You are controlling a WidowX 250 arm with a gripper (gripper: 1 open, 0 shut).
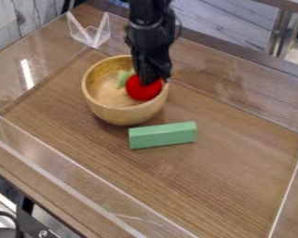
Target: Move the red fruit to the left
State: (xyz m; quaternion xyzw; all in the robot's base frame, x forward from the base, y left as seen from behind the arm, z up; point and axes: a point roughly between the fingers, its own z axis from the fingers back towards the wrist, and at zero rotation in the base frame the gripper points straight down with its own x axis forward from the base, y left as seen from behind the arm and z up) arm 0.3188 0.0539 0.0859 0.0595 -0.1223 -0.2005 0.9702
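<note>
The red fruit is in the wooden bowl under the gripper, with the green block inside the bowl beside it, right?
Not quite: the green block lies on the table, outside the wooden bowl, as the camera view shows.

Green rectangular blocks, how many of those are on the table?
1: the green block lies on the wooden table, just beside the wooden bowl. The arm could hide others behind it.
</note>
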